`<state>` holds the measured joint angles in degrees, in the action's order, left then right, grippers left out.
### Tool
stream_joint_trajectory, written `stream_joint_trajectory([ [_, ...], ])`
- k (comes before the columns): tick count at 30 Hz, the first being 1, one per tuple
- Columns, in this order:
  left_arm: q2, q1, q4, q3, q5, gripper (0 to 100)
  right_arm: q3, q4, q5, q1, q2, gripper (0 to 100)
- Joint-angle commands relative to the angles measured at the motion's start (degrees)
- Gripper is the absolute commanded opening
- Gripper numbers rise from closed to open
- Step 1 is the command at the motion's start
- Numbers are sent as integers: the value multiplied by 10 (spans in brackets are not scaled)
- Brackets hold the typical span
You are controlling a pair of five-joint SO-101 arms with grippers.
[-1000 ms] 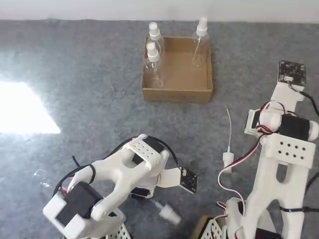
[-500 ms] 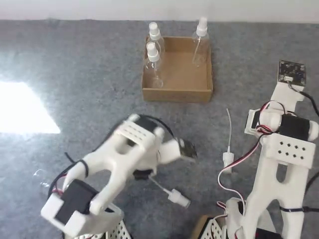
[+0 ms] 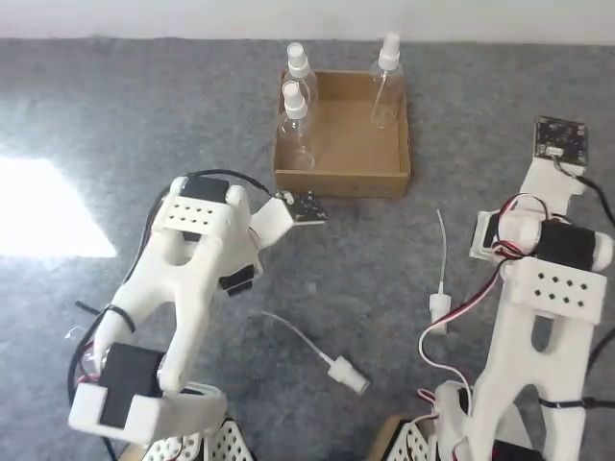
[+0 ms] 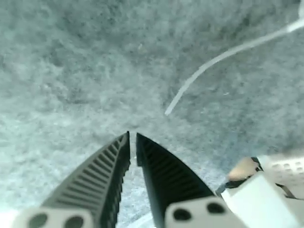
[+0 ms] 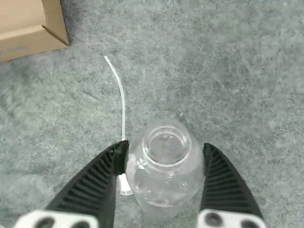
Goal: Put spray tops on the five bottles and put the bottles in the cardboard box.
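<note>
Spray top (image 3: 348, 374) lies flat well in front of the cardboard box (image 3: 341, 182), its tube (image 4: 228, 50) trailing toward the left gripper (image 4: 132, 136), which is clenched empty just off the tube's tip; the right gripper (image 5: 164, 146) grasps an uncapped bottle (image 5: 164, 171).

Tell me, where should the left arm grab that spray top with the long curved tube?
Grip the spray top by its chunky white head, coming straight down from above and closing across its width. It lies flat on its side, and its thin tube would probably bend or slip.
</note>
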<state>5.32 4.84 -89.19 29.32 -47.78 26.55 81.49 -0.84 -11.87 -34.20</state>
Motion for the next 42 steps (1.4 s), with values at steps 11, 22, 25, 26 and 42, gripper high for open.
stream_joint_trajectory([
  [11, 96, 140, -44, -10, -14, 196, -15, -21, -52, -102, -25, 144],
  [22, 82, 367, 98, 103, 115, 197, -33, -29, -65, -177, -25, 144],
  [25, 42, 401, 138, 102, 139, 197, -33, -29, -65, -177, -25, 144],
  [26, 25, 407, 151, 101, 139, 197, -33, -29, -65, -177, -25, 144],
  [42, -125, 414, 167, 10, 141, 191, -31, -44, -65, -177, -22, 144],
])
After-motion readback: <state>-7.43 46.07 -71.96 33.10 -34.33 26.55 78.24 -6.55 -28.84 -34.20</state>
